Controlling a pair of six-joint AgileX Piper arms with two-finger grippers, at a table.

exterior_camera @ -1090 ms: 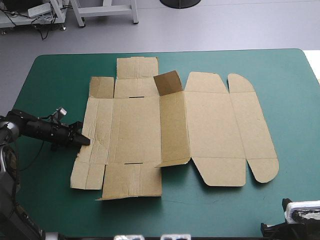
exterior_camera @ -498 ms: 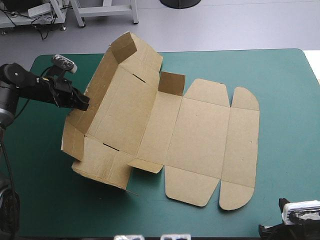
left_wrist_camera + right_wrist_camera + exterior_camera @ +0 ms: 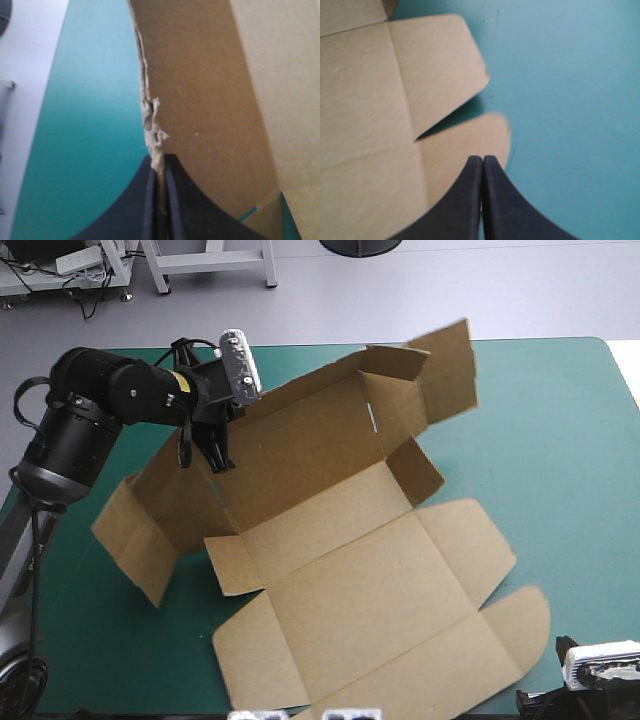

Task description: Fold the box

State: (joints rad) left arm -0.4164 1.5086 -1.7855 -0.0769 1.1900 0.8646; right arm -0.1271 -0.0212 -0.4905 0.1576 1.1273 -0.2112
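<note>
Teal-green desk point(image 3: 570, 460) bears the brown box point(image 3: 370, 590), one side held steeply up by the left claw point(image 3: 159, 162) clamped on its edge, right claw point(image 3: 483, 162) together and idle; wall-raising judged in hand, creasing it upright next.

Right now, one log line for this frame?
left gripper: shut on box edge | box: one side raised, rest on table | right gripper: shut, empty

The box point(image 3: 350, 580) is matt brown board — one edge frayed and papery; the teal-green cover point(image 3: 560, 440) looks smooth and matt
</note>
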